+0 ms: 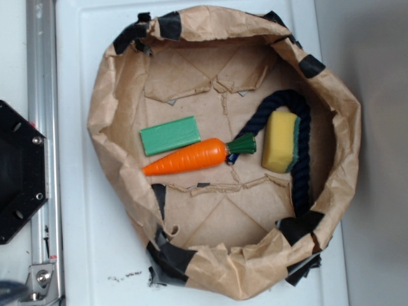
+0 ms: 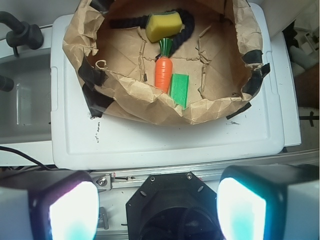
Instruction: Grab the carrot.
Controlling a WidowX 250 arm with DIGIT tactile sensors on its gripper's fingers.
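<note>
The carrot [image 1: 188,159] is glossy orange with a dark-green leafy top and lies on its side on the floor of a brown paper nest [image 1: 111,108]. In the wrist view the carrot [image 2: 163,73] sits far ahead with its leafy top pointing away. My gripper [image 2: 157,210] hangs well back from it, above the black robot base, and does not show in the exterior view. Its two fingers [image 2: 72,210] stand far apart at the bottom corners with nothing between them, so it is open.
A flat green block [image 1: 170,135] lies beside the carrot. A yellow sponge [image 1: 281,141] with a green edge rests on a dark blue rope [image 1: 301,172]. The nest sits on a white tray [image 1: 76,210]. A black base plate [image 1: 19,172] and metal rail [image 1: 41,76] lie at the left.
</note>
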